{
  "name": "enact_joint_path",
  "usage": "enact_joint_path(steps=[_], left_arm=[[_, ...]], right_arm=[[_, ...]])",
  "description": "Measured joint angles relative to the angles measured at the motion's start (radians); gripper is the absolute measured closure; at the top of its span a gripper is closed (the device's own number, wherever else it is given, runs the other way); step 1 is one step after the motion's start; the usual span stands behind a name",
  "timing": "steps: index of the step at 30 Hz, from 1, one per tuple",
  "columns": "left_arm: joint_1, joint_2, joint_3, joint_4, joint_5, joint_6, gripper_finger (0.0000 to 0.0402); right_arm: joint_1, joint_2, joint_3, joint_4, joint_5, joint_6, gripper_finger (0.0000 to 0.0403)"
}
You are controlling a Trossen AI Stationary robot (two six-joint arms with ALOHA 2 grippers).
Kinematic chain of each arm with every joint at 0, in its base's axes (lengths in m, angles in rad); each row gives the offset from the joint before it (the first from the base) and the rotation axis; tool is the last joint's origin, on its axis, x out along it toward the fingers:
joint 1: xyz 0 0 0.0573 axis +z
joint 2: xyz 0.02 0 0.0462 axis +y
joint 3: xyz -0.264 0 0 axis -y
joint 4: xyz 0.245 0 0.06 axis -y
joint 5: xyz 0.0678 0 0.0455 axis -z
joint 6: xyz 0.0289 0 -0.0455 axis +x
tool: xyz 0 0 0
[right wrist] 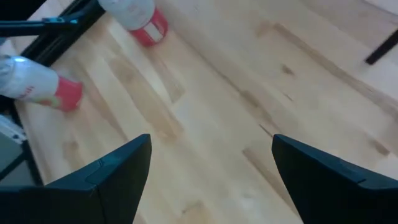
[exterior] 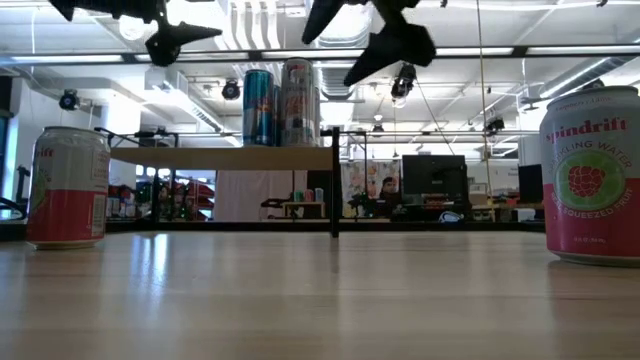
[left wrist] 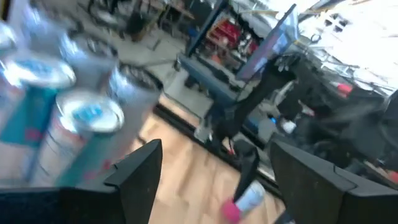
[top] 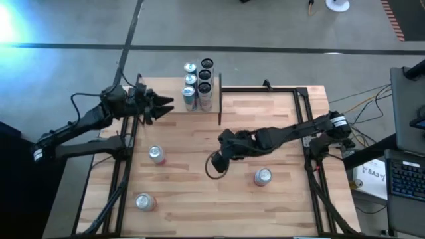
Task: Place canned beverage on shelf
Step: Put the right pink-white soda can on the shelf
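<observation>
The right gripper [top: 217, 164] hung above the middle of the table [top: 279, 199], its fingers spread wide with nothing between them; its wrist view showed only bare wood in the gap. Closest to it stood a red-and-white can [top: 263, 176], just beside the claw on the side toward the right arm's own base, upright, so its long axis ran vertically and only its silver lid faced the overhead camera. In the low view this can [exterior: 591, 176] read as a raspberry sparkling water. Farther off on the claw's other side stood two more upright cans: one [top: 157, 155] roughly level with the claw, another [top: 144, 201] closer to the front edge. Both showed in the right wrist view, well ahead of the fingertips.

Beyond the claw, toward the table's back edge, lay the shelf [top: 202, 93], already carrying a cluster of upright cans [top: 197, 83] between its dark end panels.

The left gripper [top: 158, 106] hovered just beside that shelf, fingers parted and empty, though whether they were moving I cannot tell.

Judging by layout, the right arm was the nearer one to the can by its base, and a grasp would likely come from the side or above on an upright cylinder, then carry it back across toward the shelf.
</observation>
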Motion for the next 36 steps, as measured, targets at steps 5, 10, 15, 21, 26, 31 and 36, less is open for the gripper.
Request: enact_joint_path(steps=[5, 10, 15, 21, 26, 31, 36], left_arm=[[-0.041, -0.007, -0.046, -0.092, 0.061, -0.048, 0.0144], [-0.187, -0.106, -0.123, -0.104, -0.039, -0.100, 0.0176], [-0.377, -0.191, -0.178, -0.102, -0.267, -0.112, 0.0207], [-0.491, -0.166, -0.228, -0.087, -0.404, -0.107, 0.0225], [-0.501, -0.096, -0.278, -0.015, -0.381, -0.107, 0.0225], [-0.501, -0.031, -0.283, 0.057, -0.330, -0.150, 0.0225], [-0.501, -0.022, -0.227, 0.039, -0.306, -0.115, 0.0225]], right_arm=[[0.002, 0.005, 0.039, -0.041, -0.091, 0.040, 0.0110], [0.084, 0.005, 0.040, -0.233, -0.110, 0.179, 0.0146], [0.205, 0.002, 0.040, -0.354, -0.121, 0.366, 0.0153], [0.301, 0.001, 0.040, -0.497, -0.160, 0.539, 0.0135], [0.345, -0.001, 0.040, -0.525, -0.231, 0.624, 0.0111], [0.347, 0.005, 0.039, -0.591, -0.219, 0.645, 0.0084], [0.343, 0.004, 0.039, -0.622, -0.180, 0.676, 0.0061]])
